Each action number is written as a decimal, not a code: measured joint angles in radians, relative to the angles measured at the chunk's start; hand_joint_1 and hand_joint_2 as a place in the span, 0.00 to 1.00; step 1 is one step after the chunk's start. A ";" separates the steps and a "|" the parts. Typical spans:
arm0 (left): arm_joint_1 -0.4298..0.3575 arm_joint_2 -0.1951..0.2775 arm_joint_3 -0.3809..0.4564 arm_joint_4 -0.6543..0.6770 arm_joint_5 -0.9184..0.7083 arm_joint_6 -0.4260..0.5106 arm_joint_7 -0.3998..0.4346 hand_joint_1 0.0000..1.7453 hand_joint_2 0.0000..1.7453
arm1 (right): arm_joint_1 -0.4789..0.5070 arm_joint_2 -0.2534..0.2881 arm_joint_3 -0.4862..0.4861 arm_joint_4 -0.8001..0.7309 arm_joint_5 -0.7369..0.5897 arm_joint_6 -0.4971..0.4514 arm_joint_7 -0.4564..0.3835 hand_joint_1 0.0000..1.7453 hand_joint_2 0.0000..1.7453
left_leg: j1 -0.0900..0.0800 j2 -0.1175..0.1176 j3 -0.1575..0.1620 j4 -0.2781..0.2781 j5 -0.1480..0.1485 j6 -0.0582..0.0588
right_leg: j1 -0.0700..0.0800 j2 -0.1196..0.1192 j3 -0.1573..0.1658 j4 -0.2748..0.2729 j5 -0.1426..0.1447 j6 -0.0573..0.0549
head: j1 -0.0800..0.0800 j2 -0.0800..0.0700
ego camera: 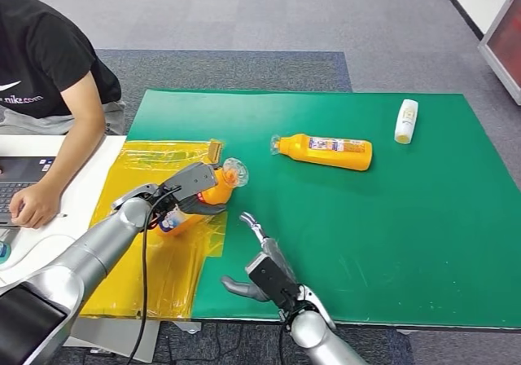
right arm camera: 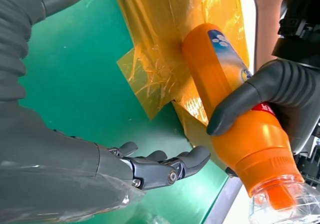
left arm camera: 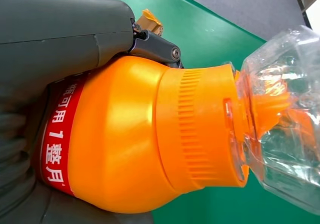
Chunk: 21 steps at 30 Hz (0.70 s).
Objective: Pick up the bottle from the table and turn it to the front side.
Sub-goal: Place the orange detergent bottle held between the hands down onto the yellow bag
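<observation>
I have the bottle (ego camera: 195, 204) in my left hand (ego camera: 187, 187), its fingers and thumb wrapped round the orange body just behind the ribbed collar, held off the surface near the left edge of the green mat (ego camera: 369, 243), over the yellow plastic sheet (ego camera: 154, 259) that overlaps that edge. From the left wrist view the clear cap (left arm camera: 286, 119) sticks well out past my grip, and I see a red label strip under the palm; from the right wrist view a blue-and-white label faces away from the thumb. My right hand (ego camera: 265, 266) sits low near the front edge of the mat, fingers spread apart and holding nothing. My worry is the turn itself: the bottle looks smooth and rounded, I judge it could slide or roll in the fingers if I rotate the wrist quickly, and with the cap end overhanging it may tip cap-down. If it drops, it lands on the slick yellow plastic sheet and could roll toward the person's arm (ego camera: 76, 149) at the left. A second orange bottle (ego camera: 324, 151) and a small white bottle (ego camera: 405, 121) lie toward the far edge, well apart from my hands, so I expect no clash there. I cannot tell how firmly the grip is seated.
</observation>
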 joint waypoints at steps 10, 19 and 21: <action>0.023 0.000 -0.010 0.000 -0.015 -0.003 -0.022 0.00 1.00 | -0.006 0.007 0.002 0.002 -0.001 0.000 0.001 0.00 1.00 | 0.000 0.001 -0.002 -0.001 0.002 -0.004 | 0.000 0.002 -0.005 0.000 0.002 -0.002 | 0.000 0.000; 0.113 0.005 -0.021 0.003 -0.019 -0.010 -0.030 0.01 1.00 | 0.001 0.004 0.008 0.011 -0.002 -0.002 0.001 0.00 1.00 | 0.001 0.004 -0.010 -0.001 0.003 -0.003 | 0.000 0.005 -0.015 0.000 0.001 -0.001 | 0.001 0.000; 0.114 0.005 -0.022 0.003 -0.018 -0.010 -0.031 0.01 0.75 | 0.001 0.004 0.011 0.014 -0.003 -0.002 0.001 0.00 1.00 | 0.001 0.003 -0.011 -0.001 0.003 -0.003 | 0.000 0.003 -0.015 0.000 0.000 -0.001 | 0.003 0.000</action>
